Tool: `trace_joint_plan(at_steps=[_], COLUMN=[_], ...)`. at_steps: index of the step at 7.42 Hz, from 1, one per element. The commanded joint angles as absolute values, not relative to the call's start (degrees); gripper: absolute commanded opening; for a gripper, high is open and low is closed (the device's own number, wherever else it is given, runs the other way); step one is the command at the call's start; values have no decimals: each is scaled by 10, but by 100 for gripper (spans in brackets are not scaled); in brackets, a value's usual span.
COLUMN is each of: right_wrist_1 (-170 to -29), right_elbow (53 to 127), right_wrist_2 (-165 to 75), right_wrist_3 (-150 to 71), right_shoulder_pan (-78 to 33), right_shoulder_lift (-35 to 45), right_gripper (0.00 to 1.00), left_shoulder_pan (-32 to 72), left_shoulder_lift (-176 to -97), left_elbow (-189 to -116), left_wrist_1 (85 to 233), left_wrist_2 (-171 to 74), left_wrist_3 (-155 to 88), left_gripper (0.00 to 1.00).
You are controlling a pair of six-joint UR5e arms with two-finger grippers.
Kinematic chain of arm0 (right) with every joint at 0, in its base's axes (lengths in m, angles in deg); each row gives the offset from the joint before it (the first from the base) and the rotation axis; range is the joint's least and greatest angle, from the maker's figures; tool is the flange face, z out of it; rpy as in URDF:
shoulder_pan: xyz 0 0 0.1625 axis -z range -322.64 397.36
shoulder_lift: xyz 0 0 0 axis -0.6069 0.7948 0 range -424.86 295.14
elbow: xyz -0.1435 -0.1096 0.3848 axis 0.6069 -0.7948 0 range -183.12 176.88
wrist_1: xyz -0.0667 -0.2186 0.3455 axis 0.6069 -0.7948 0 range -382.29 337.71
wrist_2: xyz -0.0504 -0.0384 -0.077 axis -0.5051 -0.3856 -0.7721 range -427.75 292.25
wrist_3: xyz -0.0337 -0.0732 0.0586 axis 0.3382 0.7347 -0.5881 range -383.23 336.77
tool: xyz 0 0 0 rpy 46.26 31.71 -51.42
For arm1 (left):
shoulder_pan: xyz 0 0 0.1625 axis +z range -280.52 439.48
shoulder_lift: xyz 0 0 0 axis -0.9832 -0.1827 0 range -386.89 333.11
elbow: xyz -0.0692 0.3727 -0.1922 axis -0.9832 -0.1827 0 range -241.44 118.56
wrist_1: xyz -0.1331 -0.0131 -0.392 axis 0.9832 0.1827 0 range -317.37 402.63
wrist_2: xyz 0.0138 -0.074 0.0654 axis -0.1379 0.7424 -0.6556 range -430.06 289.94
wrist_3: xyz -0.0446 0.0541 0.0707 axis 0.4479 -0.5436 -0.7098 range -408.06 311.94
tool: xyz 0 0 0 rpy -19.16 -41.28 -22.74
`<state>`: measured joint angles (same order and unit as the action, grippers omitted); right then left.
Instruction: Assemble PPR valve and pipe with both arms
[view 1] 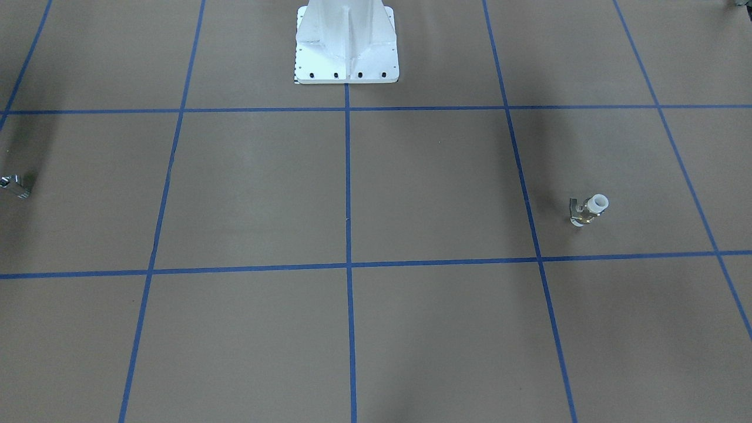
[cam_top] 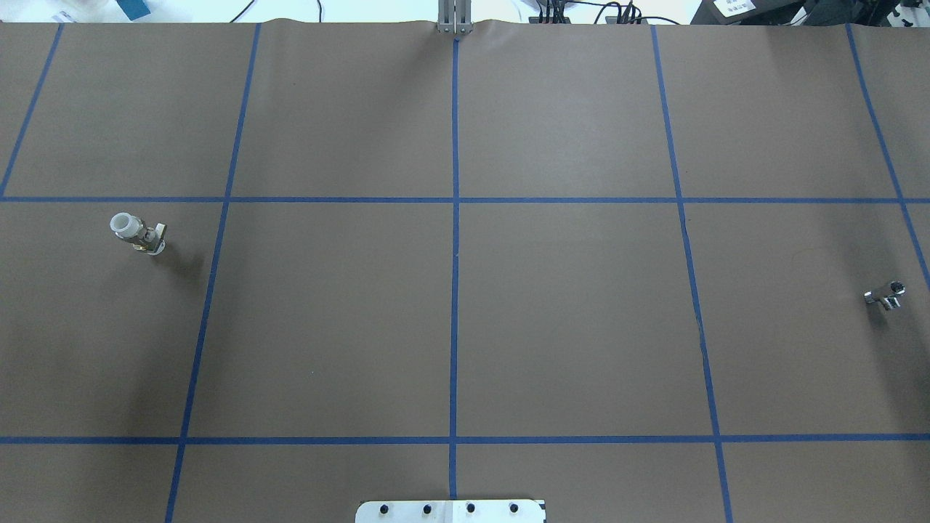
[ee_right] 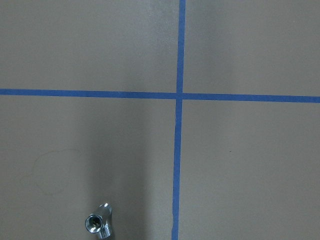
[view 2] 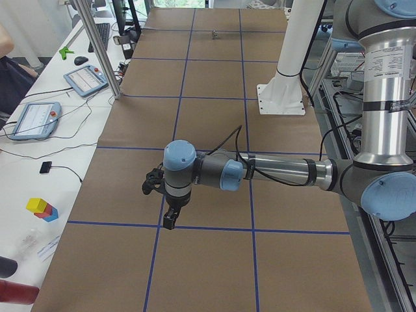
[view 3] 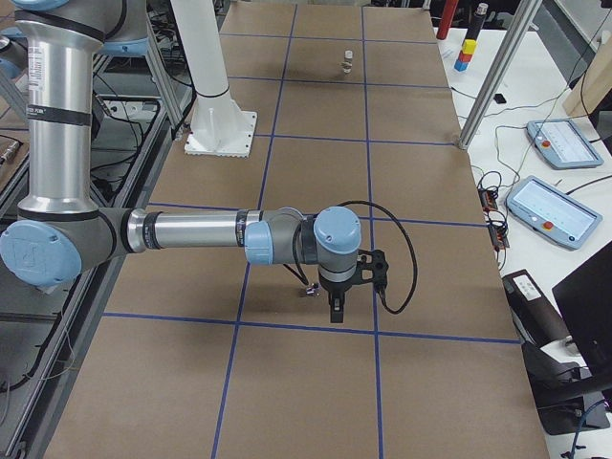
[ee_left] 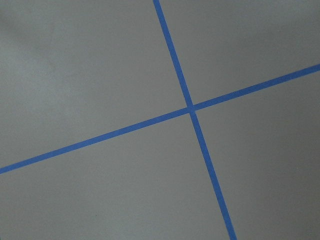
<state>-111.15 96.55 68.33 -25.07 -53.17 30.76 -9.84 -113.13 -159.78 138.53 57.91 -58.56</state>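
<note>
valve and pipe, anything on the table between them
Overhead view shows only brown table cover and blue tape lines between PPR valve and pipe.

Table (cam_top: pixel 567 312) marked off in squares by tape lines (cam_top: pixel 455 290). PPR valve (cam_top: pixel 138 234) stands at the left end, middle row, just left of the first lengthwise line. Pipe (cam_top: pixel 885 295) lies at the right end, same row, well apart from the valve. Pedestal (cam_top: pixel 450 511) sits at the near edge, centre. Left arm (view 2: pixel 279 172) reaches out above the left end. Right arm (view 3: pixel 191 231) reaches out above the right end, with the pipe under its wrist.
</note>
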Motion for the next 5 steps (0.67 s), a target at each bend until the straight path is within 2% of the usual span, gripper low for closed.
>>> trace_joint_plan(at_steps=[1, 3, 5], right_wrist_1=[-1112, -1112, -1112], right_elbow=[966, 966, 966], right_wrist_2=[684, 685, 685], right_wrist_3=[-252, -252, -251], right_shoulder_pan=[-532, -532, -532], right_shoulder_lift=[308, 308, 307], right_gripper=[99, 99, 99], left_shoulder_pan=[-97, -94, -66], left_shoulder_lift=[-1129, -1135, -1139], left_elbow=[-1628, -1644, -1707], left_wrist_1=[1383, 1383, 1363], left_wrist_2=[577, 578, 574], left_wrist_3=[-585, -579, -578], left_gripper=[100, 100, 100])
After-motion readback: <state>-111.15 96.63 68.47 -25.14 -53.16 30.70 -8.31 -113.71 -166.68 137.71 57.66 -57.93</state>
